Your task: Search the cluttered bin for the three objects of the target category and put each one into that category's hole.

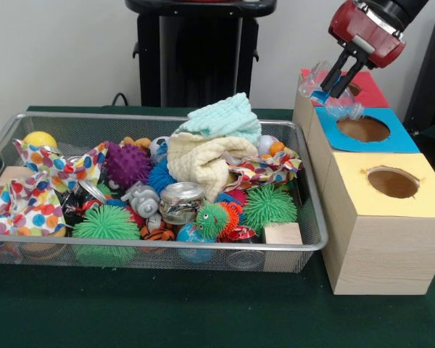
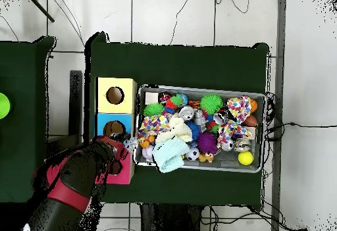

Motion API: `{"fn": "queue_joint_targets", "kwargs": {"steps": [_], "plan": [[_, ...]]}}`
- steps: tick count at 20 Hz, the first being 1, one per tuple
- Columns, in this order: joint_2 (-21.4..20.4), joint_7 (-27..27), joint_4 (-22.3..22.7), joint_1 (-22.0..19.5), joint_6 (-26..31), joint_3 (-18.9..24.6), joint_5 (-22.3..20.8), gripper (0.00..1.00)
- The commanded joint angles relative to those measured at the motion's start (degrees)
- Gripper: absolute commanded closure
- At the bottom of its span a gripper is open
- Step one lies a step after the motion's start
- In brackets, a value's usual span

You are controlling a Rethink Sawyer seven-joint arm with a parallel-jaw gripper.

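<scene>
My gripper (image 1: pixel 335 88) hangs at the back edge of the blue-topped box (image 1: pixel 402 139), between it and the red-topped box (image 1: pixel 368 93). It is shut on a see-through wrinkly plastic bottle piece (image 1: pixel 314 80) with a blue mark. The piece is held just above the box tops, behind the blue top's round hole (image 1: pixel 363 129). A glinting clear bit (image 1: pixel 348 110) lies at the blue top's back edge; it is part of the same piece. In the overhead view the gripper (image 2: pixel 122 151) and the piece (image 2: pixel 131 141) sit beside the hole (image 2: pixel 114 128). A clear jar also shows in the wire bin (image 1: pixel 167 247).
The yellow-topped box (image 1: pixel 391 210) with its own hole stands nearest the camera. The bin (image 2: pixel 197 89) holds spiky rubber balls, a silver can (image 1: pixel 181 201), a cream cloth (image 1: pixel 203 161), a mint cloth, dotted fabric, a yellow ball and a wooden block (image 1: pixel 283 233).
</scene>
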Motion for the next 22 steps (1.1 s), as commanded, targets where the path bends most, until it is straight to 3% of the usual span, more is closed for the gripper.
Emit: {"fn": "queue_joint_targets", "kwargs": {"steps": [1,22], "plan": [[1.20,12.02,-2.92,-0.82,0.29,2.04,3.36,1.00],[8.81,14.59,-6.93,1.91,-0.24,-2.30,9.12,1.00]]}}
